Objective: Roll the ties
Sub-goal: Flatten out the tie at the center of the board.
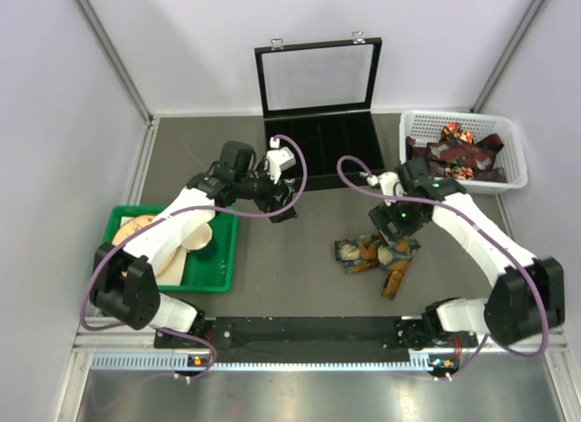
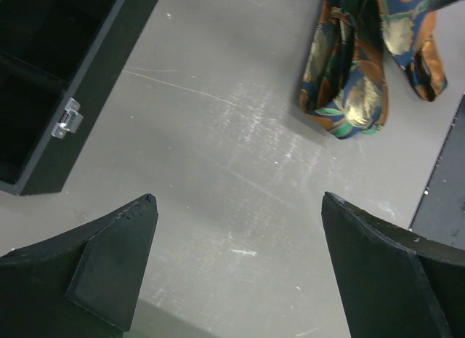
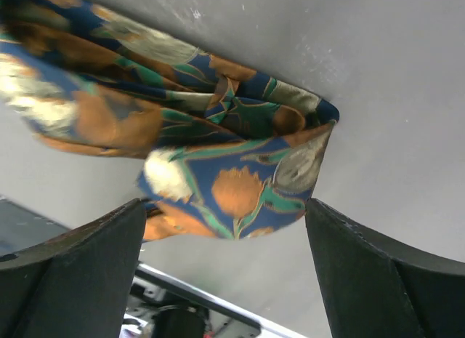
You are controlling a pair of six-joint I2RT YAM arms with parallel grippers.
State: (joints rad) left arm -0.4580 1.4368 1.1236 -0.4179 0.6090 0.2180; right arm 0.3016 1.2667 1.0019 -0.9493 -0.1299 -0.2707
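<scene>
Tie [image 1: 377, 256] bunched on table [image 1: 300, 268], right jaws apart over it, left jaws apart near case [image 1: 340, 141]

You have bare table [image 2: 218, 134] under left gripper [image 2: 238, 200]; black case [image 2: 43, 83] crowds one side, crumpled tie [image 2: 349, 76] blocks floor beyond.

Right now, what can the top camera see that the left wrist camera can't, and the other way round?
Only the top camera shows the white basket holding more ties, the green tray and the raised lid of the black case. Only the left wrist camera shows the silver latch on the case's outer wall and fine scratches on the table. Both show the case, the grey table, the open left gripper and the crumpled tie lying on the table.
</scene>
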